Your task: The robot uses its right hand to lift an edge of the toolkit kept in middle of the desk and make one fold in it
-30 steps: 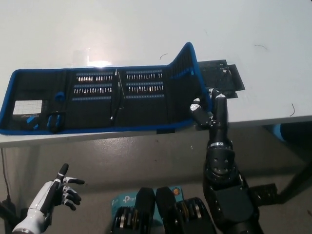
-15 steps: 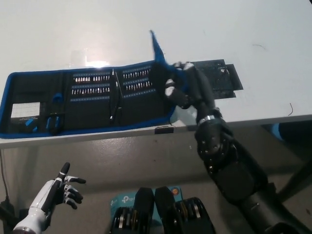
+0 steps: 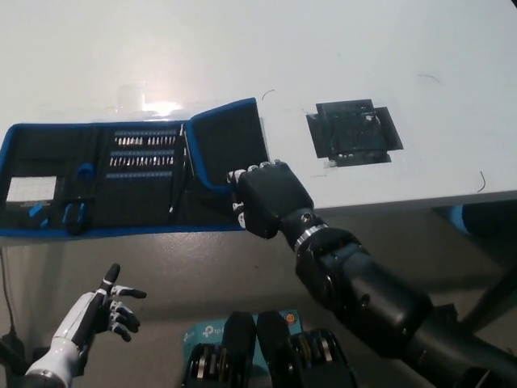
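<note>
In the head view, we saw that the right flap of the toolkit (image 3: 137,174), which a second earlier had only been tilted up, now lay turned over onto the kit's middle section. Half a second before, the black right robot hand (image 3: 262,198) had carried that flap upright; now the hand rested palm-down at the folded flap's near corner, its fingers (image 3: 250,171) curled over the blue edge, so we judged it to be holding the flap down rather than gripping freely. The fold looked essentially made; we judged that only release remained.

The toolkit lay along the near edge of the bench (image 3: 363,56), shortened on its right. To the right of the toolkit, a dark patch (image 3: 353,131) on the bench had been uncovered where the flap used to reach.

The white left robot hand (image 3: 101,311) hung below the toolkit's left end, off the bench, fingers spread and empty.

We counted one toolkit, one fold in it, one dark patch, and two robot hands. The single bits inside the toolkit were too small to count.
</note>
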Controlling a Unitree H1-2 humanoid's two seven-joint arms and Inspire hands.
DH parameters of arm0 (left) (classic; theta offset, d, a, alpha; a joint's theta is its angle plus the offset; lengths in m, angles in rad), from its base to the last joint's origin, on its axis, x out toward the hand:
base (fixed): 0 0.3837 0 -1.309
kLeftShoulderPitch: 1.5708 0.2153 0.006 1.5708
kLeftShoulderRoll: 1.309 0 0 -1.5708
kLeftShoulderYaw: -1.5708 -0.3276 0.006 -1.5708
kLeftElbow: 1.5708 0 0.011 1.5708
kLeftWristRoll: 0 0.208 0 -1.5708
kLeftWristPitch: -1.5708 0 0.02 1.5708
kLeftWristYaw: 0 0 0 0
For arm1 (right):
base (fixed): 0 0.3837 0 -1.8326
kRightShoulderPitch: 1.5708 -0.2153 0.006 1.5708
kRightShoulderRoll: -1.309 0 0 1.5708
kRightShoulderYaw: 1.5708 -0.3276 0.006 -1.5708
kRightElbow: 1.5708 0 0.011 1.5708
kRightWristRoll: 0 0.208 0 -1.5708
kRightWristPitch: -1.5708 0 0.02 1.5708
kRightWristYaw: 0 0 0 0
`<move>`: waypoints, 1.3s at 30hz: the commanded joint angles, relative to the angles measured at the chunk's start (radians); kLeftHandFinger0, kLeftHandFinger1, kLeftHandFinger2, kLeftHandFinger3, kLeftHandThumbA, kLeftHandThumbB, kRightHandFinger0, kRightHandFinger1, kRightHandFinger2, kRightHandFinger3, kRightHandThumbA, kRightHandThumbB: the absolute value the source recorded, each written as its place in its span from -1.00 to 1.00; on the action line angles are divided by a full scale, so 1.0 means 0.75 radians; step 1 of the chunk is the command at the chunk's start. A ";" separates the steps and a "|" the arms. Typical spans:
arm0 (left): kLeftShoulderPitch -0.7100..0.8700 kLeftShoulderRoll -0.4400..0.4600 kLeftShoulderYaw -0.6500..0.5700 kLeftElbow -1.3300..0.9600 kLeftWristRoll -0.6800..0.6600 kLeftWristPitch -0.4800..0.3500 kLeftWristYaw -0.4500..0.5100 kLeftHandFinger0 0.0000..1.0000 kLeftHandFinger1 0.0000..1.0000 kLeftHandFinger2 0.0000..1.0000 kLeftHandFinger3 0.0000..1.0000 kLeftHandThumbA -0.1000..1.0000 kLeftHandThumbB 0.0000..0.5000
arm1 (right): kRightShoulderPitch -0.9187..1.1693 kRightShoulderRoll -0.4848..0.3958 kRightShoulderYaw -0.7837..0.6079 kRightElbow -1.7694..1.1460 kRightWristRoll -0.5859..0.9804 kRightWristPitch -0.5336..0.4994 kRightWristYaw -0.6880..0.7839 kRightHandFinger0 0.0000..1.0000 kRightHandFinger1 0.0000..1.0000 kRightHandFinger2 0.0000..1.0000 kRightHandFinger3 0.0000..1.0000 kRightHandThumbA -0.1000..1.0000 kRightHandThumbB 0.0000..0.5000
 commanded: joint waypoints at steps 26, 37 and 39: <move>-0.024 0.049 -0.018 -0.022 0.000 -0.007 -0.034 -0.28 -0.25 -0.33 0.13 1.00 0.65 | 0.054 0.113 -0.123 -0.175 0.047 0.277 0.510 1.00 1.00 1.00 1.00 0.23 1.00; -0.018 0.049 -0.013 -0.033 0.007 -0.004 -0.024 -0.30 -0.31 -0.41 0.08 1.00 0.49 | 0.084 0.069 -0.248 -0.502 0.137 0.326 0.639 1.00 1.00 1.00 1.00 0.12 0.75; -0.012 0.047 -0.011 -0.033 0.004 -0.011 -0.023 -0.32 -0.34 -0.46 0.05 1.00 0.56 | 0.078 0.067 -0.254 -0.561 0.141 0.349 0.684 1.00 1.00 1.00 1.00 0.13 0.73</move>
